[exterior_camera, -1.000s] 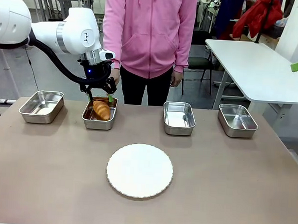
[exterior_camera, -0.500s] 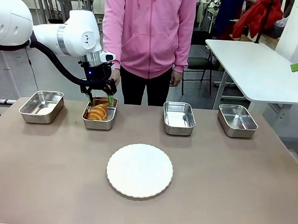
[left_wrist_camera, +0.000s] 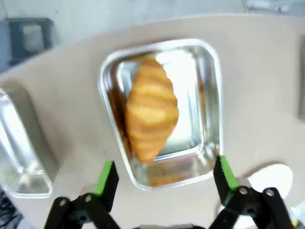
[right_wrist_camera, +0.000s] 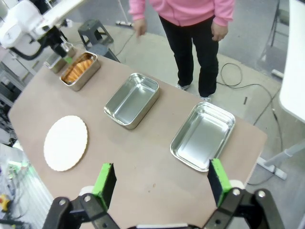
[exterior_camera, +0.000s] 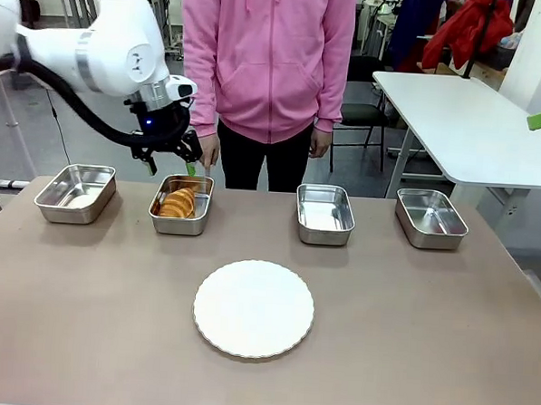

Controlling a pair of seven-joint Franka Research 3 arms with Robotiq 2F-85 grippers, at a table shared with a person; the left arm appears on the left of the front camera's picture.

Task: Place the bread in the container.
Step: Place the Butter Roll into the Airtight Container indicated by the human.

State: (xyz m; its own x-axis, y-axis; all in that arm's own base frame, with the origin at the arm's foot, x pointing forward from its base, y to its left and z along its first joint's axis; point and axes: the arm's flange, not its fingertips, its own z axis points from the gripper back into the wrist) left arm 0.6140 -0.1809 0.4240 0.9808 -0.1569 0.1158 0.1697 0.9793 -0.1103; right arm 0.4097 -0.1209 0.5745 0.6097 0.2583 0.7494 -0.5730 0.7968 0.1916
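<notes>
Brown desk (exterior_camera: 410, 319) carried four steel pans; the croissant (exterior_camera: 178, 202) lay inside the second container (exterior_camera: 198, 222) from the left. Above it hovered the left claw (exterior_camera: 171, 168), spread wide and empty; the right claw (right_wrist_camera: 161, 182) gaped too.

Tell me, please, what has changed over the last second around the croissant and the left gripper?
The left gripper has let go of the croissant and risen clear of the pan, jaws open; a second ago its fingers were down around the bread. The croissant has settled flat in that second pan from the left. The white plate, the other three pans and the person behind the table are as they were.
</notes>
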